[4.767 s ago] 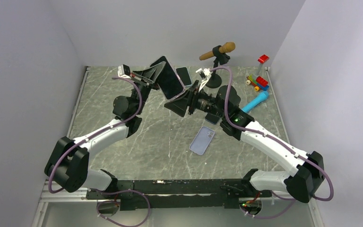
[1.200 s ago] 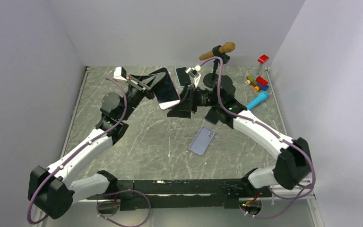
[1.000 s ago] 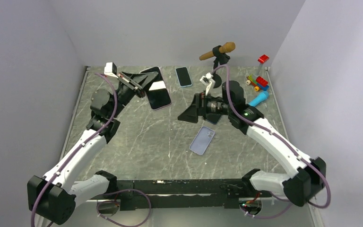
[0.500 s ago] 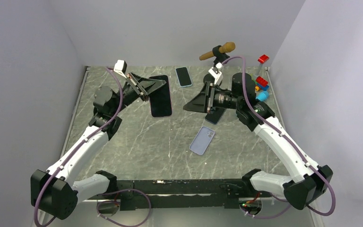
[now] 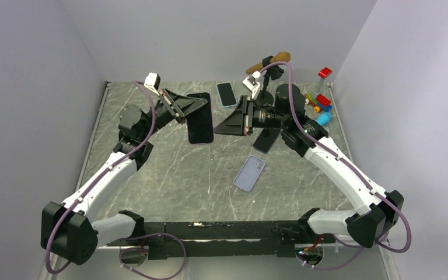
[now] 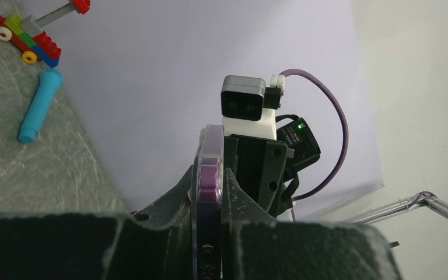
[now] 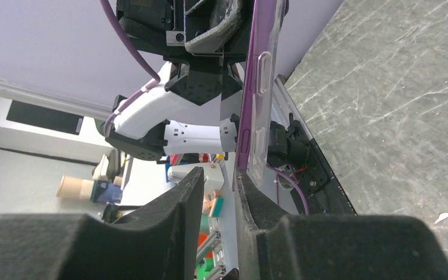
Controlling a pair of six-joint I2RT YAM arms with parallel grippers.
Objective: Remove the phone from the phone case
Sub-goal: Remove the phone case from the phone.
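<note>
Status: the phone (image 5: 200,119) sits in its clear case (image 7: 265,70) and is held in the air above the table (image 5: 169,169), at mid-left, screen side towards the overhead camera.

Left gripper (image 6: 210,192): clamped across the two faces at one end of the phone. The wrist view shows it edge-on between the pads, and the hold looks square.

Right gripper (image 7: 220,181): jaws drawn in to a slim gap, with background visible through it and nothing between them. Its tips sit just beside the free end of the phone. I cannot tell whether they touch the case.

Handling, my judgement: the phone is a stiff, light slab with smooth faces, so it could slide if the pads loosen. The glass would not take a fall well. The case looks like a thin, pliable shell that should flex at its lip.

Recommended hold: I would catch the case rim at a free corner with the right fingers and peel it away from the phone. The left clamp stays on the faces, and the pull should be gentle so the phone does not twist.

Task state: phone not yet out.
</note>
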